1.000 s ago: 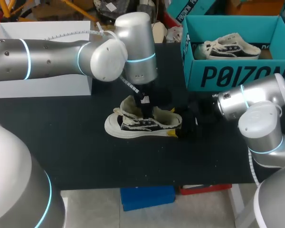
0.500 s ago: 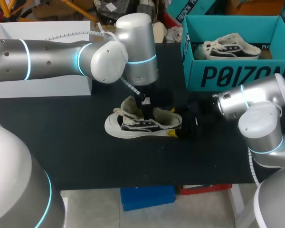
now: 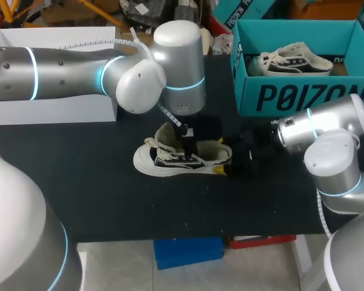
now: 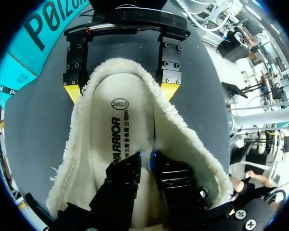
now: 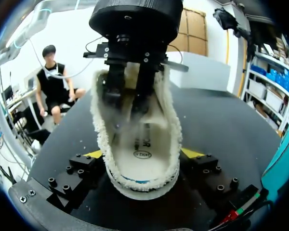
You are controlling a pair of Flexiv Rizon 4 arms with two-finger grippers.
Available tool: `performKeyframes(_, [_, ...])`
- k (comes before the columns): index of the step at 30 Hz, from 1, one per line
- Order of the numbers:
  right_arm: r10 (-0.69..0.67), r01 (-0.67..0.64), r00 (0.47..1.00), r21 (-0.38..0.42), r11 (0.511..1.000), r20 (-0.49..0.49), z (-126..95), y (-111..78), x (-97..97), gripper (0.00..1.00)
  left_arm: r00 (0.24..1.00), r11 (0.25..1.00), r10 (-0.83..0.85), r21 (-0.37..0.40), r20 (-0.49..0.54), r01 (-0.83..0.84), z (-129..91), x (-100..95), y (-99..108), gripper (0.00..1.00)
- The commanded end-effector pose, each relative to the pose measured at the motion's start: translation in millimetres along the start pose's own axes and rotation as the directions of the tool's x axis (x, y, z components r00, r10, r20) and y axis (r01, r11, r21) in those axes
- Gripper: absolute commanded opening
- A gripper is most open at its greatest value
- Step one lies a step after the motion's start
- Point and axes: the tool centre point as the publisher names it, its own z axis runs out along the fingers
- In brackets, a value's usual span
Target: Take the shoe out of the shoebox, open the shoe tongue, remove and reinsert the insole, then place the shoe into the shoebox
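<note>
A white and black shoe (image 3: 170,159) with a fleecy lining lies on the black table, toe to the left. My left gripper (image 3: 188,144) reaches down into its opening. In the left wrist view its black fingers (image 4: 123,185) stand a narrow gap apart over the white printed insole (image 4: 118,139), with nothing between them. My right gripper (image 5: 142,156) has a yellow tip pressed against each side of the shoe's heel (image 5: 144,178). The teal shoebox (image 3: 303,94) stands at the back right with a second shoe (image 3: 291,60) inside.
A white box (image 3: 54,73) stands at the back left, behind my left arm. Bare black table (image 3: 109,200) stretches in front of the shoe and to its left.
My left gripper's fingers have parted a little inside the shoe, and its wrist has shifted slightly to the right. The shoe and my right arm have not moved.
</note>
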Motion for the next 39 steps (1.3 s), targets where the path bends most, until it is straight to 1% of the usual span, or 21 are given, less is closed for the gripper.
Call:
performKeyframes(1, [0.002, -0.002, 1.0, 0.0, 1.0, 0.001, 2, -2.8, -0.8, 0.0, 0.991, 1.0, -0.01, -0.023, 0.135, 0.013, 33, 4.6, 11, 0.84])
performKeyframes(2, [0.002, -0.002, 1.0, 0.0, 1.0, 0.001, 2, -2.8, -0.8, 0.0, 0.984, 0.999, -0.005, -0.042, 0.176, 0.013, 35, 3.4, 13, 0.84])
performKeyframes(4, [0.002, -0.002, 1.0, 0.0, 1.0, 0.001, 2, -2.8, -0.8, 0.0, 0.975, 0.998, -0.012, -0.053, 0.223, 0.024, 39, 1.6, 16, 0.81])
performKeyframes(7, [0.002, -0.002, 1.0, 0.0, 1.0, 0.001, 2, -2.8, -0.8, 0.0, 0.955, 0.997, -0.026, -0.068, 0.294, 0.048, 43, -2.9, 20, 0.86])
performKeyframes(8, [0.002, -0.002, 1.0, 0.0, 1.0, 0.001, 2, -2.8, -0.8, 0.0, 0.941, 0.995, -0.006, -0.089, 0.339, 0.039, 45, -4.7, 22, 0.88])
performKeyframes(10, [0.002, -0.002, 1.0, 0.0, 1.0, 0.001, 2, -2.8, -0.8, 0.0, 0.923, 0.994, -0.003, -0.1, 0.386, 0.045, 47, -6.7, 24, 0.89])
performKeyframes(12, [0.002, -0.002, 1.0, 0.0, 1.0, 0.001, 2, -2.8, -0.8, 0.0, 0.906, 0.993, 0.0, -0.107, 0.423, 0.05, 51, -10.3, 25, 0.87])
performKeyframes(16, [0.002, -0.002, 1.0, 0.0, 1.0, 0.001, 2, -2.8, -0.8, 0.0, 0.877, 0.994, -0.028, -0.081, 0.479, 0.076, 56, -18.8, 27, 0.86])
performKeyframes(22, [0.002, -0.002, 1.0, 0.0, 1.0, 0.001, 2, -2.8, -0.8, 0.0, 0.839, 0.997, -0.06, -0.013, 0.541, 0.08, 64, -26.9, 26, 0.77])
performKeyframes(25, [0.002, -0.002, 1.0, 0.0, 1.0, 0.001, 2, -2.8, -0.8, 0.0, 0.806, 0.999, -0.042, 0.015, 0.591, 0.041, 68, -31.4, 25, 0.74])
performKeyframes(27, [0.002, -0.002, 1.0, 0.0, 1.0, 0.001, 2, -2.8, -0.8, 0.0, 0.794, 0.999, -0.046, 0.04, 0.606, 0.027, 70, -35.9, 24, 0.67])
performKeyframes(28, [0.002, -0.002, 1.0, 0.0, 1.0, 0.001, 2, -2.8, -0.8, 0.0, 0.789, 0.998, -0.051, 0.054, 0.613, 0.022, 71, -39.3, 24, 0.61])
performKeyframes(29, [0.002, -0.002, 1.0, 0.0, 1.0, 0.001, 2, -2.8, -0.8, 0.0, 0.782, 0.998, -0.055, 0.068, 0.621, 0.016, 72, -43.4, 23, 0.5])
performKeyframes(31, [0.002, -0.002, 1.0, 0.0, 1.0, 0.001, 2, -2.8, -0.8, 0.0, 0.776, 0.997, -0.059, 0.083, 0.628, 0.009, 73, -47.9, 22, 0.44])
performKeyframes(32, [0.002, -0.002, 1.0, 0.0, 1.0, 0.001, 2, -2.8, -0.8, 0.0, 0.772, 0.997, -0.06, 0.083, 0.632, 0.01, 74, -52.1, 21, 0.43])
performKeyframes(36, [0.002, -0.002, 1.0, 0.0, 1.0, 0.001, 2, -2.8, -0.8, 0.0, 0.761, 0.996, -0.071, 0.091, 0.645, 0.017, 77, -62.8, 17, 0.46])
performKeyframes(39, [0.002, -0.002, 1.0, 0.0, 1.0, 0.001, 2, -2.8, -0.8, 0.0, 0.744, 0.995, -0.088, 0.099, 0.662, 0.03, 78, -69.0, 15, 0.46])
